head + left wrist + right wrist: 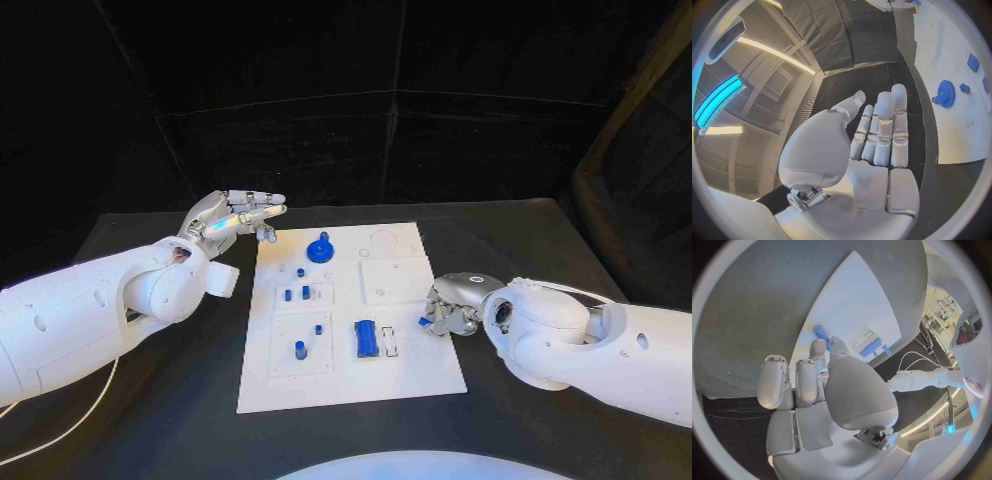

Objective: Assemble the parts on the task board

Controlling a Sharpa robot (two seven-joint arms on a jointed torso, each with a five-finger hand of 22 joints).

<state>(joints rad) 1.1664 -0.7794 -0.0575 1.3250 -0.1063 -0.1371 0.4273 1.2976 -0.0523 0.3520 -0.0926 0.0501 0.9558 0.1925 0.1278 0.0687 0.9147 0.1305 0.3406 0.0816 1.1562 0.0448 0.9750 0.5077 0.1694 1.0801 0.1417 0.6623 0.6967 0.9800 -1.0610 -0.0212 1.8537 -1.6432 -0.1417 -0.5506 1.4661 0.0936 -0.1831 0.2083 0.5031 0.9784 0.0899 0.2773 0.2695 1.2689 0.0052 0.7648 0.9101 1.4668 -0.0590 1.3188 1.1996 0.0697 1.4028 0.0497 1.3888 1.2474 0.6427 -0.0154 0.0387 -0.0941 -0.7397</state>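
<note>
The white task board (433,380) lies in the middle of the black table. On it a blue gear (320,250) stands near the far end, several small blue pegs (300,294) sit in the left column, and a blue block (369,338) lies near the middle. My left hand (231,214) hovers off the board's far left corner, fingers straight and apart, holding nothing; the gear (946,93) shows beyond its fingers (882,130). My right hand (454,305) is at the board's right edge, pinching a small blue peg (821,333) at its fingertips, low over the board (851,300).
A raised white square plate (394,280) sits on the board's right half, just beside my right hand. Bare black table (173,410) runs along both long sides of the board. A black curtain closes off the back.
</note>
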